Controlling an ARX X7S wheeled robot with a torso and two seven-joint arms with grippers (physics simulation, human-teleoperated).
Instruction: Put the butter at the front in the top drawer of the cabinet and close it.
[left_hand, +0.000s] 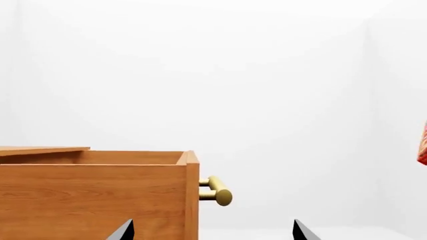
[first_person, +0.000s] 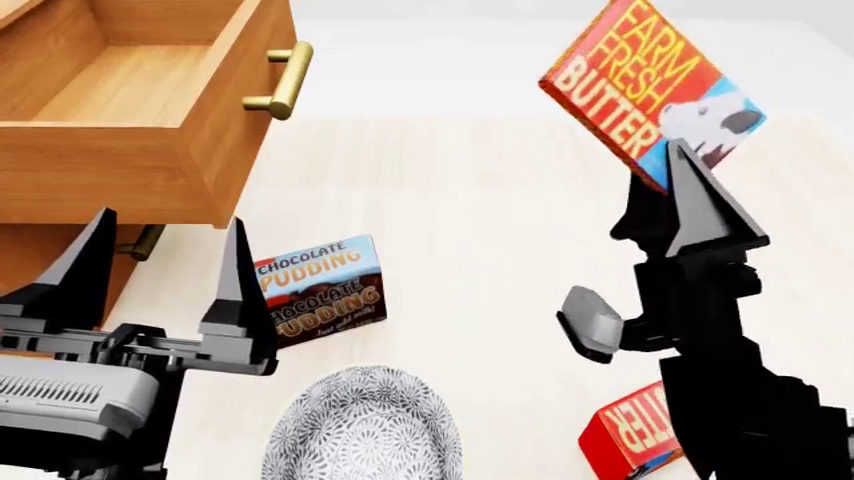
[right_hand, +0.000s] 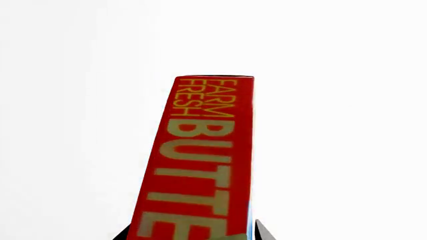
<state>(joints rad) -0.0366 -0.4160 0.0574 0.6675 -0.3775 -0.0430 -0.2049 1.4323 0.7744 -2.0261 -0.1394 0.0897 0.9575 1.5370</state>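
so i've got the butter (first_person: 650, 88) pinched in my right gripper (first_person: 687, 190), lifted well off the table (first_person: 507, 220) and tilted, label facing the head cam. on the right wrist cam the box (right_hand: 200, 165) sits squeezed between the fingertips, so the grip looks solid. my left gripper (first_person: 160, 270) hangs spread wide with nothing in it, just below the front corner of the top drawer (first_person: 214, 110).

that drawer is pulled out of the cabinet (first_person: 40, 255) and looks bare inside, brass handle (first_person: 283, 80) sticking out toward the middle. i'd say i'm in the carry step: box is up, not over the drawer yet, well apart from it.

next move needs a swing across to my left, staying above the drawer's front wall, then lower and let go. the chocolate pudding box (first_person: 320, 288), the patterned bowl (first_person: 360, 425) and a second butter box (first_person: 638, 430) stay down on the table.
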